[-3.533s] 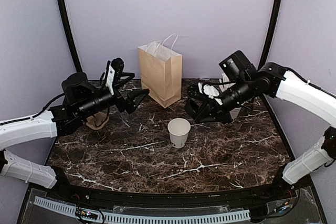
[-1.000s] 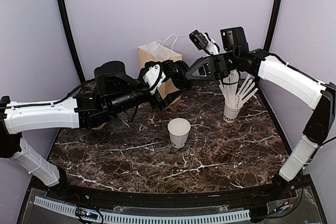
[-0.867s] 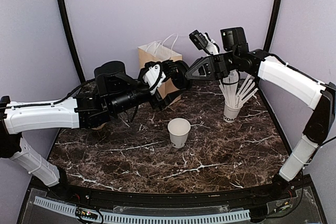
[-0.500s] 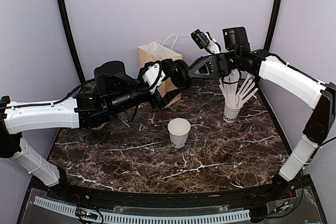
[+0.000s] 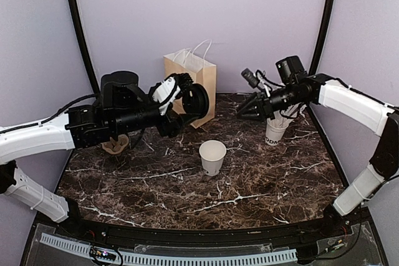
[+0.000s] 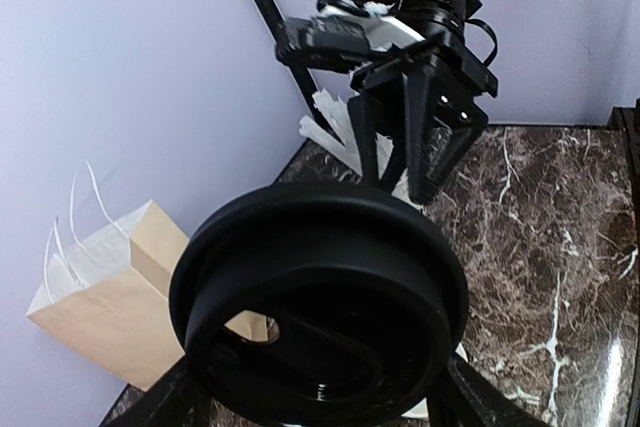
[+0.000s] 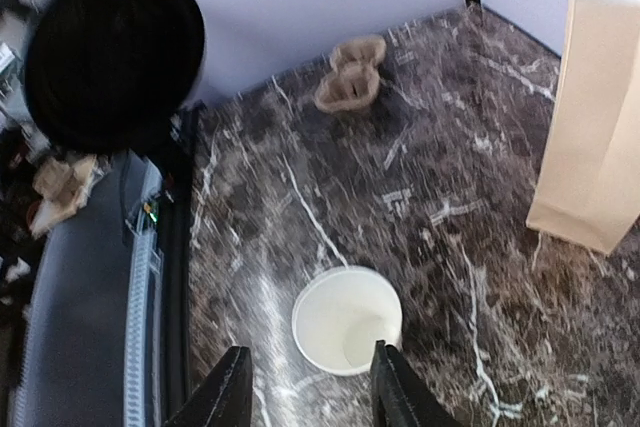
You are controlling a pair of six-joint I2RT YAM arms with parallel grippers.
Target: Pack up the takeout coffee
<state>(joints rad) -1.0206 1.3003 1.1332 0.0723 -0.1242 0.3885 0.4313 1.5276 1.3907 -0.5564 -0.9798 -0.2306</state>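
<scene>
Beside paper bag (image 5: 179, 74): left gripper (image 5: 189, 101) clamps light, slick lid (image 6: 320, 287) by rim; right gripper (image 5: 244, 110) parted, empty; cup (image 5: 212, 156) likely crushable, grip mid-wall.

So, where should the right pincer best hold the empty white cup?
I would grip the empty white cup by its side wall, below the rim, with the right pincer coming level from the right. It stands upright, and its mouth should be left free for the black lid.
</scene>
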